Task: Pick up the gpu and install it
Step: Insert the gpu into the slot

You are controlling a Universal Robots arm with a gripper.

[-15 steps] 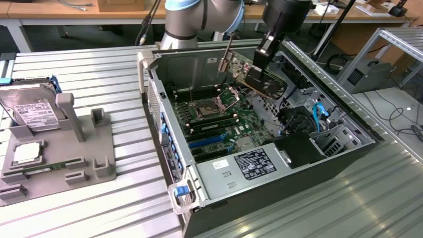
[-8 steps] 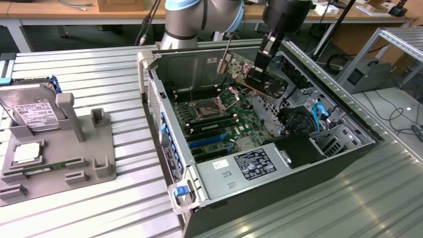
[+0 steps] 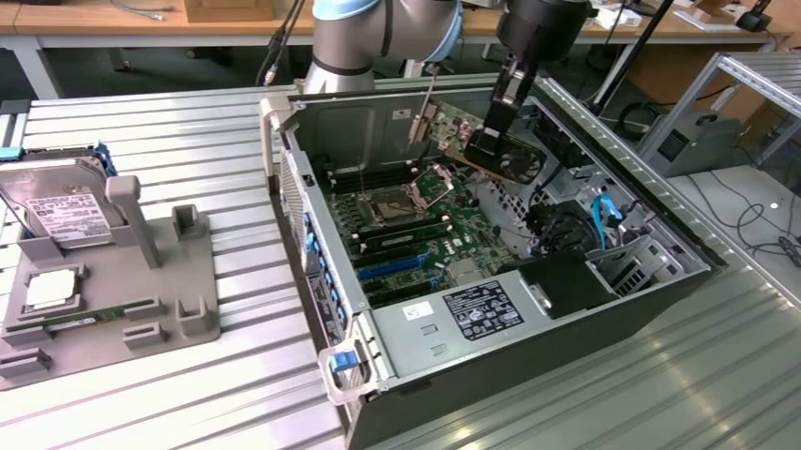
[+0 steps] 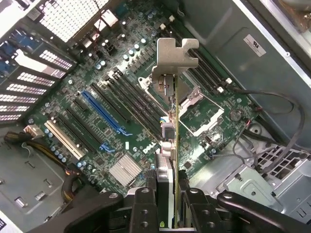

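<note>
My gripper (image 3: pixel 498 131) is shut on the gpu (image 3: pixel 501 157) and holds it in the air over the open computer case (image 3: pixel 414 352), above the motherboard (image 3: pixel 419 220). The card hangs tilted, with its silvery bracket (image 3: pixel 430 117) toward the case's rear wall. In the wrist view the gpu (image 4: pixel 174 126) is seen edge-on between my fingers (image 4: pixel 145 206), its bracket (image 4: pixel 176 54) pointing away from the camera. Below it lie the motherboard's expansion slots, among them a blue slot (image 4: pixel 104 114), and the card touches none of them.
A grey holder (image 3: pixel 119 300) at the exterior view's left carries a hard drive (image 3: pixel 56 202), a small square chip (image 3: pixel 51 289) and a memory stick (image 3: pixel 75 322). Inside the case are the power supply (image 3: pixel 482 309), blue cables (image 3: pixel 601 220) and a drive cage (image 3: pixel 632 267).
</note>
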